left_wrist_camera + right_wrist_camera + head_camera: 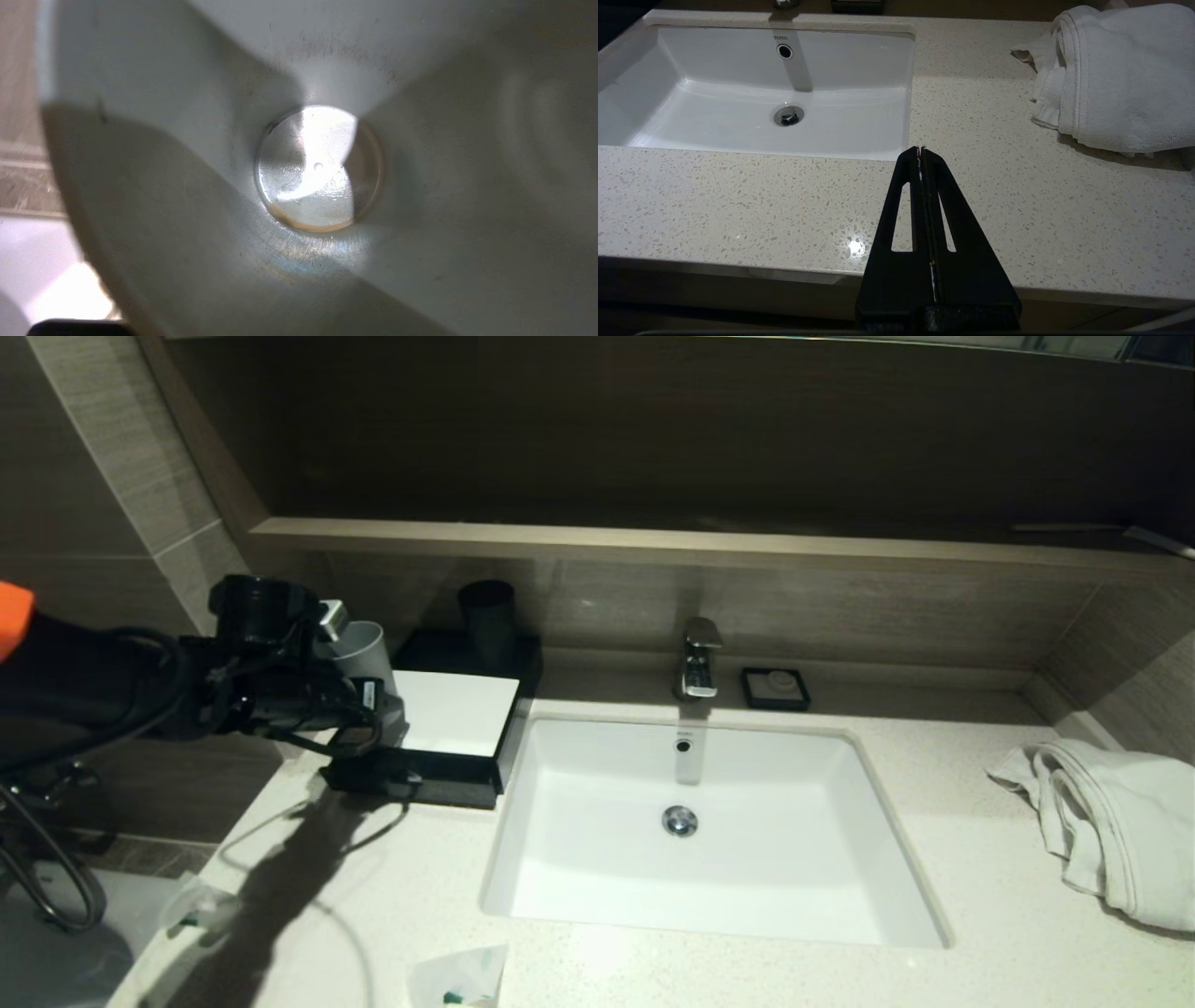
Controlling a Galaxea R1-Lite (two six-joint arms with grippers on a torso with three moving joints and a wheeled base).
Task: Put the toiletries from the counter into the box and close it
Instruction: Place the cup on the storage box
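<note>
Grey plastic fills the left wrist view: the left gripper (378,695) has its jaws partly spread around a grey cup (366,651), and that camera looks straight down the cup's inside to its round bottom. In the head view the cup is carried tilted, at the left rear corner of the box (455,733), just above the white top panel. The box sits on the bench (747,980) left of the sink (695,826), with a dark cup (487,618) standing behind it. Two sachets of toiletries lie on the bench's near edge, one (196,910) in the arm's shadow, another (459,978) further right. The right gripper (920,154) hovers over the bench's front edge, jaws pressed together and holding nothing. A white towel (1111,826) lies far right, a soap dish (775,688) beside the tap (698,658).
</note>
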